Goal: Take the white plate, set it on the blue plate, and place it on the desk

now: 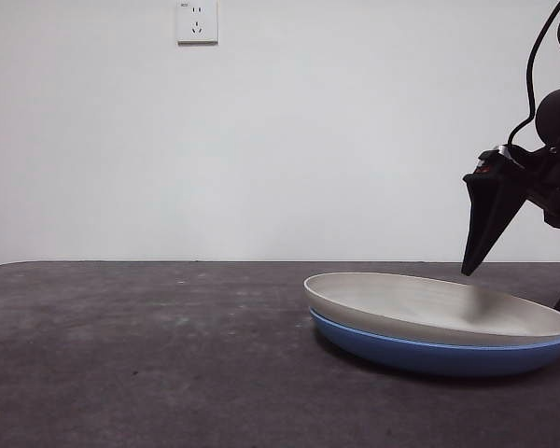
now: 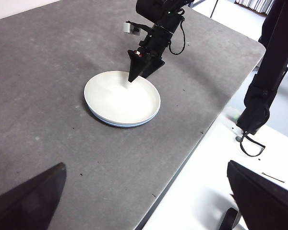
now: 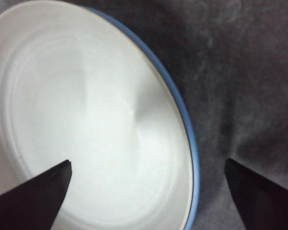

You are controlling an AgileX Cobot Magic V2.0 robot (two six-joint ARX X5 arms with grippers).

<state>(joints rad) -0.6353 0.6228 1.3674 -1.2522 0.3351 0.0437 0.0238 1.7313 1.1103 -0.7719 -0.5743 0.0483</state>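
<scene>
Cream plate nested on blue plate, right gripper poised above with nothing held

The left gripper (image 2: 144, 201) waits far back, its black jaws spread wide and empty, both plates well ahead of them; the wide, shallow, matte cream-white round plate (image 1: 439, 308) lies stacked inside the glossy medium-blue round plate (image 1: 429, 355), only a blue rim showing beneath it, on the rough, mottled dark grey tabletop (image 1: 140, 355); the right gripper (image 3: 149, 191) hangs just above the stack's edge, clear of it, its jaws parted and empty, one over the cream plate, the other over bare tabletop beyond the blue rim.
</scene>
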